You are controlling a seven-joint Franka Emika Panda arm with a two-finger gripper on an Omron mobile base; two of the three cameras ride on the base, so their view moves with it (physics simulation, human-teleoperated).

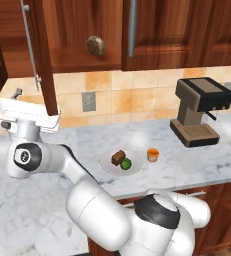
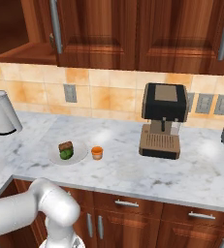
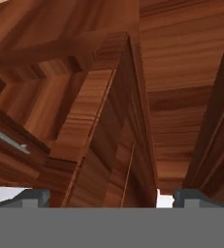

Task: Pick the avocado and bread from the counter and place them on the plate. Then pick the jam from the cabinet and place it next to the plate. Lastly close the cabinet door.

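Here, a kitchen scene with a marble desk [image 1: 47, 210] along a tiled wall. Near the front edge of the desk, a white plate [image 1: 108, 166] carrying a dark brown bread chunk [image 1: 118, 157] and a green avocado [image 1: 126, 163], touching each other. Just beside the plate, on its right, a small jam jar [image 1: 153, 154] with an orange lid, standing upright on the desk. Further right, toward the back edge, a coffee machine [image 1: 198, 111].

Above the desk, a wooden cabinet [image 1: 72, 35] with its door [image 1: 43, 60] swung open, edge-on, silver bar handle [image 1: 30, 45] on its left face. On the cabinet shelf, a speckled grey-brown lump [image 1: 95, 45].

Raised at the door's lower end, the gripper [image 1: 29, 116], jaws spread wide, holding nothing; seen from the hand, its dark fingertips [image 3: 35, 197] sit either side of the door's bottom edge, contact unclear.

At the left of the desk, a paper towel roll [image 2: 2, 114].
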